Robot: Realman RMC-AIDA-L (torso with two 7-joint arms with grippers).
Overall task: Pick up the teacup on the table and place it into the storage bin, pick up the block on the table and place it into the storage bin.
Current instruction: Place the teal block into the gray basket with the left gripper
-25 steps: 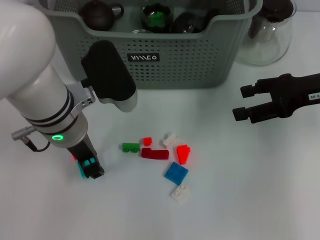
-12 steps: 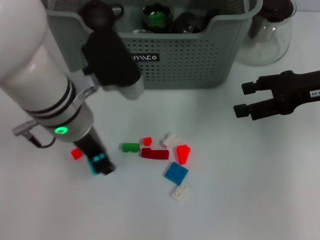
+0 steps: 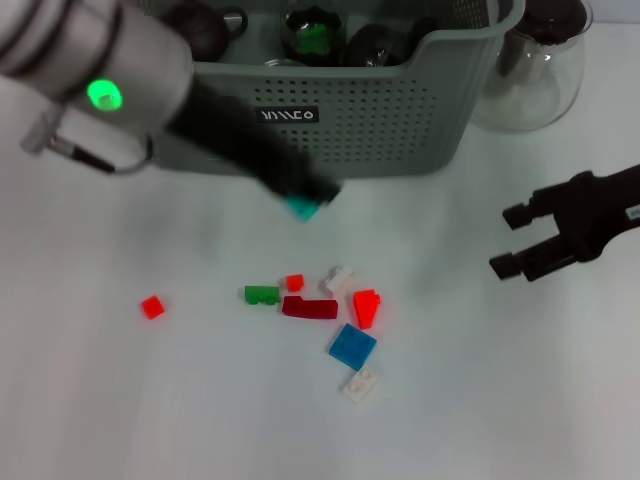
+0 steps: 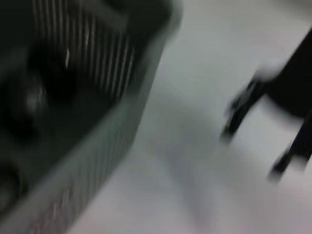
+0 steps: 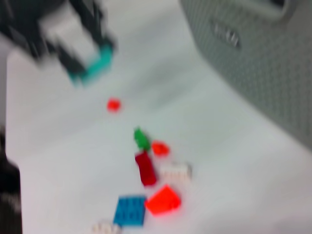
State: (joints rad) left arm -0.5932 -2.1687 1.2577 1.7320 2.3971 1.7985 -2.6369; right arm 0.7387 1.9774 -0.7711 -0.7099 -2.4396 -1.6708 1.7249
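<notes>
Carrying a teal block [image 3: 302, 207] pinched in its fingers, the left hand [image 3: 305, 200] is raised above the worktop [image 3: 500, 400] just in front of the storage bin [image 3: 400, 110], below the rim on the side with the black label [image 3: 287, 115]. The block sits at the very tips, so the grip looks shallow; to my eye the step goes best if the arm lifts clear of the perforated wall first, then travels in over the rim, and lets go only once the block is plainly above the inside. Dark rounded items already lie in the bin, one with a green patch, so aiming for a free spot would avoid a bounce. The right hand [image 3: 525, 240] waits low over the worktop well to the right, fingers spread, near the glass pitcher [image 3: 540, 60]. Other blocks are left on the worktop: a small red block [image 3: 152, 306] alone, and a cluster with a green block [image 3: 261, 295] and a blue block [image 3: 352, 345]
</notes>
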